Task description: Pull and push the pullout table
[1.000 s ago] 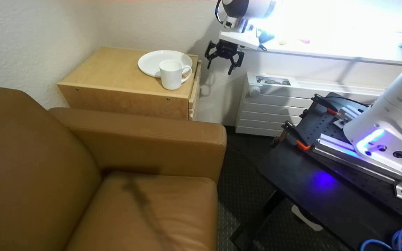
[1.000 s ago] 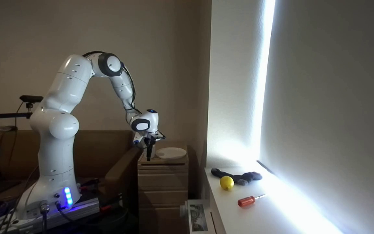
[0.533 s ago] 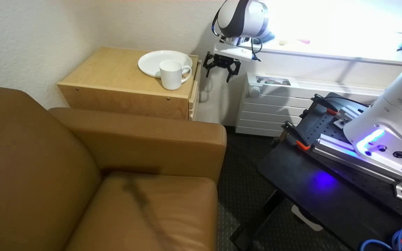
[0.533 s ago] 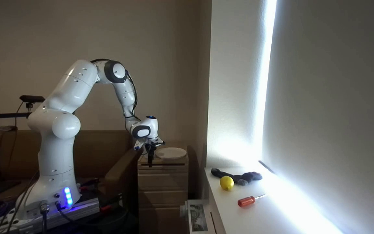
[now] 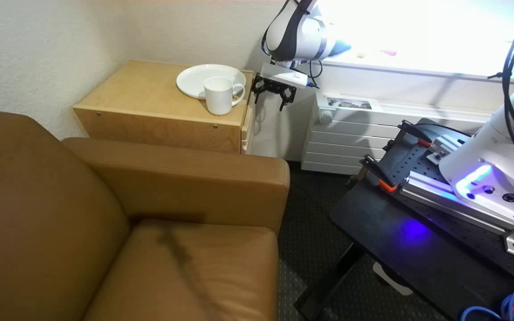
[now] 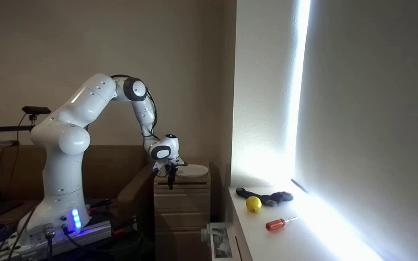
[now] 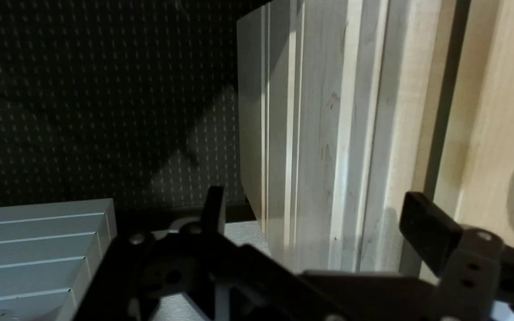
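The pullout table is a thin light-tan wooden board just under the top slab of the wooden side cabinet [image 5: 150,89]. Its front edge [image 6: 191,186] shows below a dark gap, about level with the drawer fronts. In the wrist view the board's front [image 7: 411,111] is a pale strip beside the dark gap. My gripper [image 5: 269,101] is open and empty, pointing down in front of the cabinet's front face at about the board's height. It also shows in an exterior view [image 6: 171,183]. In the wrist view the open fingers [image 7: 314,196] stand either side of the cabinet front; contact cannot be told.
A white plate [image 5: 190,82] and a white mug [image 5: 217,98] stand on the cabinet near its front. A brown leather armchair [image 5: 172,174] stands beside it. A radiator [image 5: 346,142] is under the window sill [image 6: 252,235], which holds a lemon [image 6: 253,204] and a screwdriver [image 6: 276,224].
My open gripper has moved down and closer to the cabinet's front over the last second. The pullout table, plate and mug have not moved.
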You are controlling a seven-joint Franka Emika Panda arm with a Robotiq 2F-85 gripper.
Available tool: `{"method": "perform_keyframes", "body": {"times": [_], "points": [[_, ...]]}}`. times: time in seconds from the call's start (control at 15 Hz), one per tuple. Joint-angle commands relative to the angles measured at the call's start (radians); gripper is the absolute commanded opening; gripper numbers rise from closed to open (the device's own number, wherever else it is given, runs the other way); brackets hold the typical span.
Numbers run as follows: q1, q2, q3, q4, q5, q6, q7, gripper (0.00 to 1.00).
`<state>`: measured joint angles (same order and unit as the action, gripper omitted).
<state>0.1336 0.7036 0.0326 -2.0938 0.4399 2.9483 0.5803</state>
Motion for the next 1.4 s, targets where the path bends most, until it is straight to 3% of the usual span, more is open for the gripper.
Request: {"method": "perform_keyframes", "body": {"times": [0.0,0.4,0.73,0.87,1.33], "points": [[-0.016,0.026,0.013,0.024,0.006,0.019,-0.016,1.0],[-0.08,0.113,0.061,0.112,0.039,0.022,-0.027,1.0],[-0.231,0.176,0.216,0.182,0.124,-0.008,-0.097,1.0],[-0.255,0.198,0.248,0.201,0.152,-0.002,-0.122,1.0],[-0.231,0.19,0.212,0.183,0.158,-0.005,-0.144,1.0]]}}
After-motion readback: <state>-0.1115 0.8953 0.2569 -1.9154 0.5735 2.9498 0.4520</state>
